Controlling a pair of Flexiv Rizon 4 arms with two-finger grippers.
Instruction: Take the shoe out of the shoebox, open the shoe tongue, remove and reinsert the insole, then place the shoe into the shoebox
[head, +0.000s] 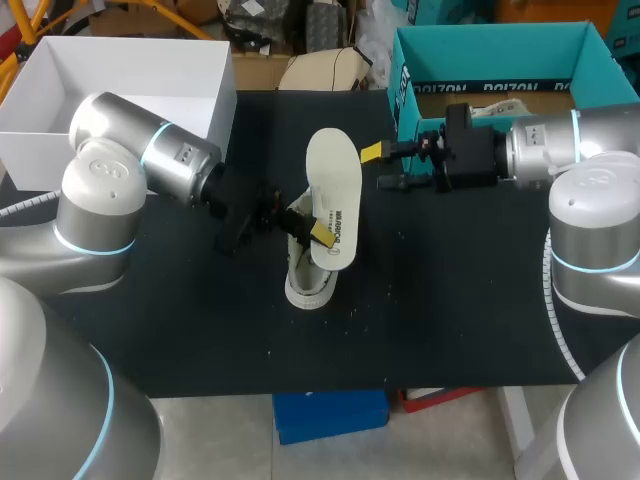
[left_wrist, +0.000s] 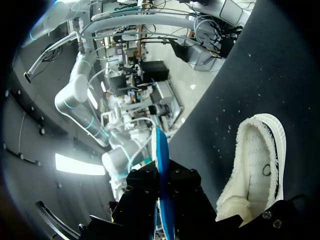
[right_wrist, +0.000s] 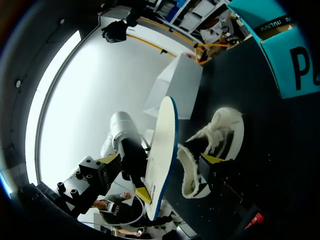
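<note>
A white shoe (head: 308, 275) (left_wrist: 255, 165) stands on the black table with its opening up, and also shows beside my left gripper and ahead of my right one (right_wrist: 217, 140). Its white insole (head: 333, 195), blue underneath, is held roughly flat over the shoe. My left gripper (head: 318, 232) is shut on the insole's near end; in the left wrist view the insole (left_wrist: 162, 175) shows edge-on between the black fingers. My right gripper (head: 385, 167) hangs open just right of the insole's far part, not touching it. From the right wrist, the insole (right_wrist: 162, 145) is ahead between the wide-apart fingertips (right_wrist: 107, 159).
The teal shoebox (head: 408, 85) sits open at the back right behind my right gripper, its corner also visible (right_wrist: 295, 65). A white box (head: 130, 75) stands at the back left (right_wrist: 182, 87). Bare black mat lies in front of the shoe.
</note>
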